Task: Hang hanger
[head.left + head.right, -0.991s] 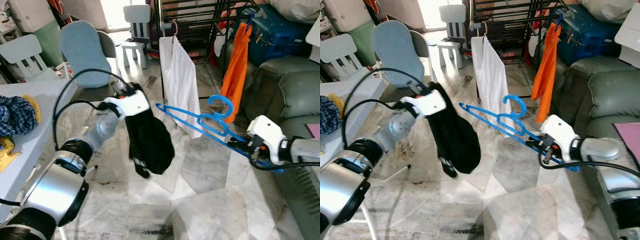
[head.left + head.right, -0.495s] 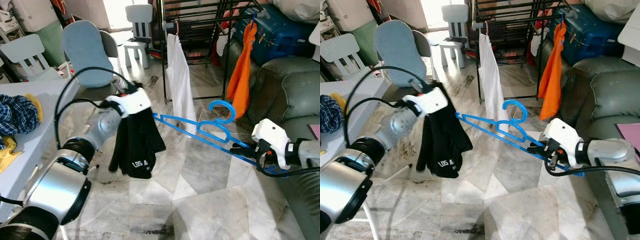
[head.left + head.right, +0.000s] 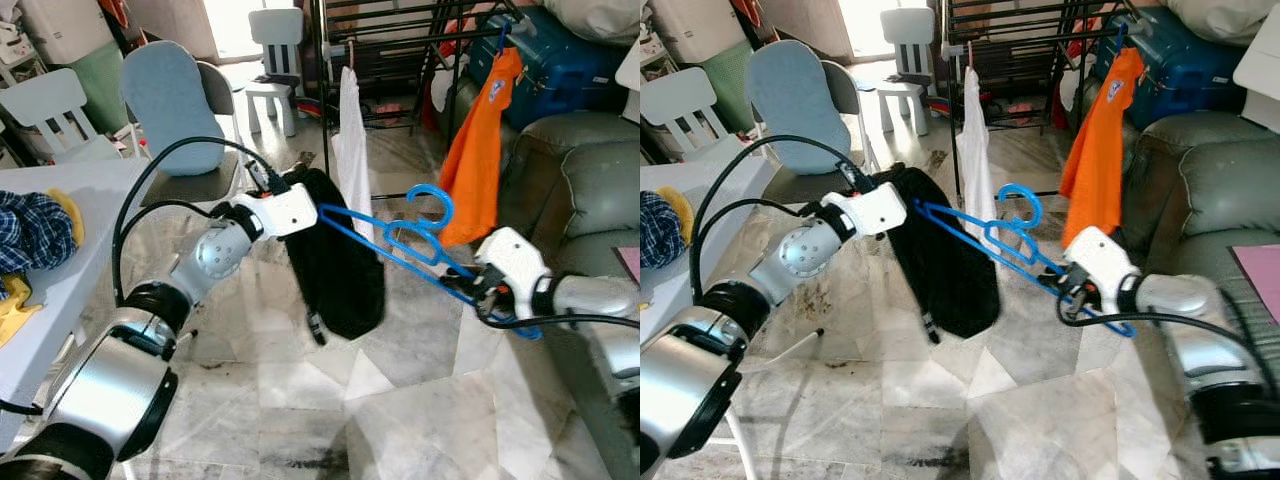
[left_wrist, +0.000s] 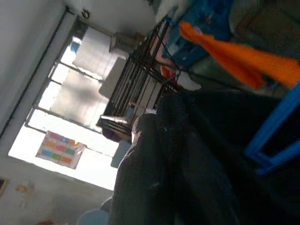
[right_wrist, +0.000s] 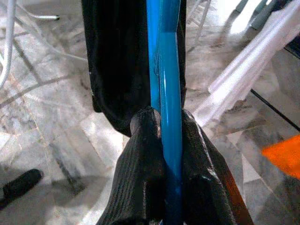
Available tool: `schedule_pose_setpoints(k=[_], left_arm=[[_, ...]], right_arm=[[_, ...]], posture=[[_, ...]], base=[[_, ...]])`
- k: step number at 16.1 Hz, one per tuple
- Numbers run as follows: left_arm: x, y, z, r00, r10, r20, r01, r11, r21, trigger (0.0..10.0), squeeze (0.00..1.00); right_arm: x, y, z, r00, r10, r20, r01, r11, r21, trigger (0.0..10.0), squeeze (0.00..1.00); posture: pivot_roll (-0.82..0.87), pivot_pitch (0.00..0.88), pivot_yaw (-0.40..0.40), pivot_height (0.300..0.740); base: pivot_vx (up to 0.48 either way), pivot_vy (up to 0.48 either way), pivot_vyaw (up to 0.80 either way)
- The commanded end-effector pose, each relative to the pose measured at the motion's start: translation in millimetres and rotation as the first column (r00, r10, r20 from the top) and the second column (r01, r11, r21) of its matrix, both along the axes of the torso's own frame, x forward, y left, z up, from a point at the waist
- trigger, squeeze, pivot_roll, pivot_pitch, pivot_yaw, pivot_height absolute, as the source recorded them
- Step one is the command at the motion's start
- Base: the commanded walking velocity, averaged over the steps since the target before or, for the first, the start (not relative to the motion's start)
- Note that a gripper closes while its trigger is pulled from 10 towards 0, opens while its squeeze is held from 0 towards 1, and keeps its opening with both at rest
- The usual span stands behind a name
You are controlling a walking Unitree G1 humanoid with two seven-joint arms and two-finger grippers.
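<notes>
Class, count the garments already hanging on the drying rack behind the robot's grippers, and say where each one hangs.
2: a white garment on the black drying rack's left side, an orange garment at its right end. Others may be hidden behind them.

left pincer [image 3: 300, 205] fingers buried in black garment [image 3: 340, 260], hanger [image 3: 400, 240] far tip visible in front of it
</notes>
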State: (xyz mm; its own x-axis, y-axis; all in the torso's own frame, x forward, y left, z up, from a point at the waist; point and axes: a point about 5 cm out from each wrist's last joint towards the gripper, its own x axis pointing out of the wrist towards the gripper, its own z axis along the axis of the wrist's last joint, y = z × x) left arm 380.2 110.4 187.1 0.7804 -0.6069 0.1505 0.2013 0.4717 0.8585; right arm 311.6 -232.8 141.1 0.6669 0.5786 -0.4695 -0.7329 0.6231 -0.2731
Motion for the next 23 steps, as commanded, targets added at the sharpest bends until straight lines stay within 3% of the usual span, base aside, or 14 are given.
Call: schedule_pose_setpoints(k=[1,5,8,12,13,15,18,20,22,23], left_arm=[[-1.0,5.3,16,0.998,-0.007,0.069,0.011,0.998,-0.064,10.0,0.0],[-7.7,6.9,29,0.99,-0.007,0.139,0.033,0.982,-0.188,10.0,0.0],[-11.7,6.0,29,0.989,-0.019,0.144,0.05,0.976,-0.211,10.0,0.0],[-24.4,-9.8,31,0.983,-0.11,0.15,0.146,0.956,-0.254,10.0,0.0],[-33.1,-23.3,24,0.975,-0.175,0.135,0.205,0.946,-0.253,10.0,0.0],[-41.9,-37.2,16,0.964,-0.248,0.1,0.266,0.93,-0.255,10.0,0.0],[-62.7,-66.3,6,0.915,-0.401,0.036,0.396,0.879,-0.266,10.0,0.0],[-63.6,-66.0,-4,0.922,-0.388,0.009,0.381,0.9,-0.212,10.0,0.0],[-62.2,-57.2,-8,0.932,-0.361,-0.026,0.346,0.909,-0.234,10.0,0.0],[-62.8,-53.0,-11,0.933,-0.354,-0.059,0.327,0.907,-0.266,10.0,0.0]], right_arm=[[2.2,2.3,-2,1.0,-0.017,0.003,0.017,1.0,-0.003,10.0,0.0],[-11.3,-11.1,-42,0.984,-0.092,-0.151,0.092,0.996,-0.011,10.0,0.0],[-16.2,-20.1,-54,0.968,-0.142,-0.208,0.141,0.99,-0.018,10.0,0.0],[-5.0,-23.8,-61,0.935,-0.28,-0.218,0.293,0.955,0.033,10.0,0.0],[4.1,-14.4,-57,0.932,-0.287,-0.22,0.316,0.942,0.111,10.0,0.0],[12.0,-5.3,-53,0.925,-0.304,-0.227,0.344,0.924,0.165,10.0,0.0],[32.2,10.8,-46,0.867,-0.42,-0.267,0.49,0.816,0.308,10.0,0.0],[44.6,19.3,-33,0.843,-0.468,-0.265,0.538,0.749,0.387,10.0,0.0],[55.9,13.6,-19,0.765,-0.578,-0.285,0.637,0.615,0.465,10.0,0.0],[61.8,0.8,-10,0.675,-0.661,-0.327,0.709,0.46,0.534,10.0,0.0]], posture=[[-0.17,0.0,0.127,0.74],[-0.17,0.0,0.123,0.74],[-0.17,0.0,0.119,0.74],[-0.16,0.0,0.114,0.74],[-0.16,0.0,0.112,0.74],[-0.16,0.0,0.111,0.74],[-0.16,0.0,0.108,0.74],[-0.16,0.0,0.107,0.74],[-0.16,0.0,0.102,0.74],[-0.16,0.0,0.098,0.74]], base=[[0.0,0.0,0.0],[0.0,0.0,0.0],[0.0,0.0,0.0],[0.0,0.0,0.0],[0.0,0.0,0.0],[0.0,0.0,0.0],[0.0,0.0,0.0],[0.0,0.0,0.0],[0.0,0.0,0.0],[0.0,0.0,0.0]])
